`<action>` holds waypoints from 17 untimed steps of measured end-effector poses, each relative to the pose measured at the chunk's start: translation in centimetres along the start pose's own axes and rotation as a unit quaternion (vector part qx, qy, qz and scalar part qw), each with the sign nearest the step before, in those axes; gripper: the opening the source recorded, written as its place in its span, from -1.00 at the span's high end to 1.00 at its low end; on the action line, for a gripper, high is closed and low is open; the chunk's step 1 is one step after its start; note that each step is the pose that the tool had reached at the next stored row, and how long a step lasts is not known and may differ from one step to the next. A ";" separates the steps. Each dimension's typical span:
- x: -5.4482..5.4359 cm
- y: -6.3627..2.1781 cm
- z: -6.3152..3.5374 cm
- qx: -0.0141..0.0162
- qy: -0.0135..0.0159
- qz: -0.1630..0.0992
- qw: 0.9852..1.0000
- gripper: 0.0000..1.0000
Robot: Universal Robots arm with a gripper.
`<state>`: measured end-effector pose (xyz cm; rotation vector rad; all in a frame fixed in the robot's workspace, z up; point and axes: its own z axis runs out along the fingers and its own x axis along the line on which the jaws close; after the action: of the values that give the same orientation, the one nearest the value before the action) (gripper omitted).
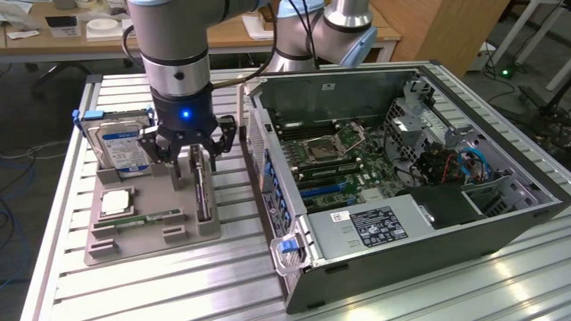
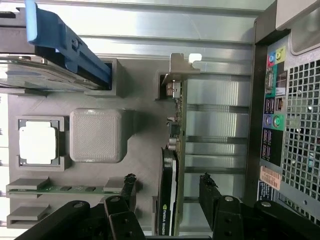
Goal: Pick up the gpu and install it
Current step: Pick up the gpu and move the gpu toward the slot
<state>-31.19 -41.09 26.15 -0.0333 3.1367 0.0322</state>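
The gpu (image 1: 204, 200) stands on its long edge in a slot of the grey holder tray (image 1: 152, 244), a thin dark board with its silver bracket (image 2: 181, 65) at the far end. My gripper (image 1: 192, 164) hangs right above it, open, one finger on each side of the card. In the wrist view the gpu (image 2: 179, 115) runs edge-on between the two black fingertips (image 2: 129, 181), with a gap on both sides. My gripper (image 2: 167, 181) does not touch the board.
On the same tray sit a silver hard drive (image 1: 120, 144) with a blue label, a square processor (image 1: 116, 200) and a green memory stick (image 1: 143, 219). The open computer case (image 1: 402, 167) lies close on the exterior view's right, motherboard (image 1: 330, 157) exposed.
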 end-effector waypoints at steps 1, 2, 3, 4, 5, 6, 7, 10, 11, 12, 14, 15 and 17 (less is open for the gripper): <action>0.0 0.02 0.14 0.000 0.000 0.000 1.000 -0.25; 0.0 0.01 0.29 0.000 0.000 0.000 1.000 -0.25; 0.0 0.01 0.46 0.001 0.000 0.000 1.000 -0.25; 0.0 0.01 0.62 0.001 0.000 0.000 1.000 -0.25; 0.0 0.01 0.80 0.001 0.000 0.000 1.000 -0.25; 0.0 0.01 0.98 0.001 0.000 0.000 1.000 -0.25; 0.0 0.00 1.15 0.001 0.000 0.000 1.000 -0.25; 0.0 -0.03 1.64 0.001 0.000 0.000 1.000 -0.25; 0.0 -0.07 1.80 0.001 0.000 0.000 1.000 -0.25; 0.0 -0.11 1.96 0.001 0.000 0.000 1.000 -0.25; 0.0 -0.18 2.32 0.001 0.000 0.000 1.000 -0.25; 0.0 -0.23 2.50 0.001 0.000 0.000 1.000 -0.25; 0.0 -0.31 2.85 0.001 0.000 0.000 1.000 -0.25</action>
<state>-31.19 -41.34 23.29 -0.0334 3.1369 0.0275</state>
